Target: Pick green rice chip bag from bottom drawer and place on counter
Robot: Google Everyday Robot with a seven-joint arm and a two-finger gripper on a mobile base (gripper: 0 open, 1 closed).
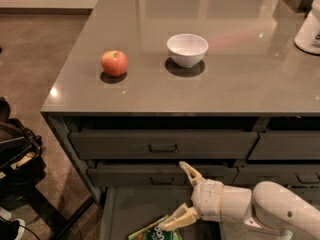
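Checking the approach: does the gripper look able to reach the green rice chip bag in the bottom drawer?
Probably yes. The gripper, open, hangs right beside the green rice chip bag, and the bottom drawer is pulled out with nothing covering the bag.

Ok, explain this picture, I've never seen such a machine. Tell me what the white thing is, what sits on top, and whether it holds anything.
The white thing is a robot arm ending in a two-finger gripper. One camera looks down on a drawer cabinet. On the counter sit an apple, a white bowl and, at the right edge, a white container. The bottom drawer is pulled out, with a green rice chip bag inside. The gripper hangs over the drawer, fingers spread, right by the bag; it holds nothing.
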